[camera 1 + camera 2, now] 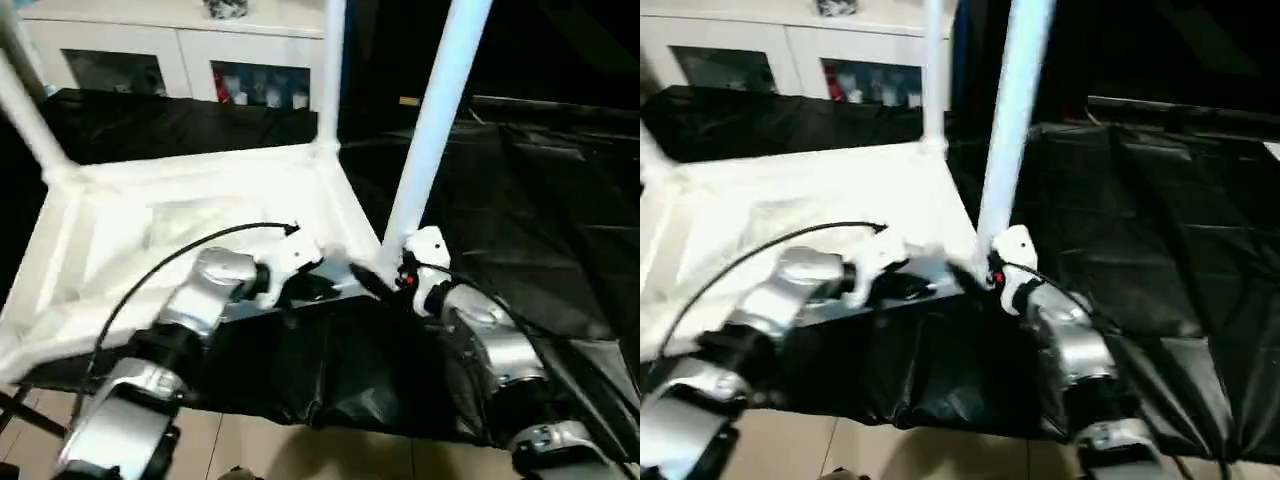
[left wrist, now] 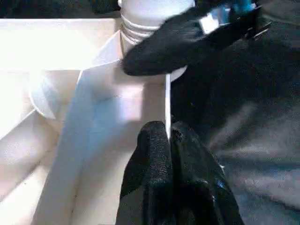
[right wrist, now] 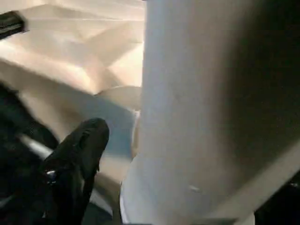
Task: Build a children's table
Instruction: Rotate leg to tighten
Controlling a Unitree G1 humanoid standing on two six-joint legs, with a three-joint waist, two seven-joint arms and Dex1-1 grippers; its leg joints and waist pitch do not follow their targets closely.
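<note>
A white plastic children's table (image 1: 190, 230) lies upside down on a worktop draped in creased, glossy black sheeting (image 1: 520, 200), its ribbed, cross-braced underside facing up and three round tapered legs standing upright from corner sockets. The nearest leg (image 1: 435, 120) rises from the table's near corner on the robot's right; a second leg (image 1: 330, 70) stands at the far corner behind it, and a third leg (image 1: 30, 110) slants up at the far corner on the robot's left.

The left gripper (image 2: 169, 154), on a silver forearm reaching in across the table's near edge, has its black fingers (image 2: 150, 168) pressed together on the thin white rim of the table top, a little short of the nearest leg. A black cable (image 1: 170, 262) arcs over that forearm.

The right gripper (image 1: 385, 280) comes in from the other side of the same corner, its forearm angled up toward the base of the nearest leg. One black finger (image 2: 159, 47) lies against the ridged foot of that leg where it meets the socket; another finger (image 3: 77, 159) stands apart from the leg's smooth column, so the fingers stand parted around the leg, and whether they clamp it cannot be told.

Beyond the table's far edge stands a white cabinet (image 1: 180, 50) with glass doors, small coloured items blurred behind the panes.
</note>
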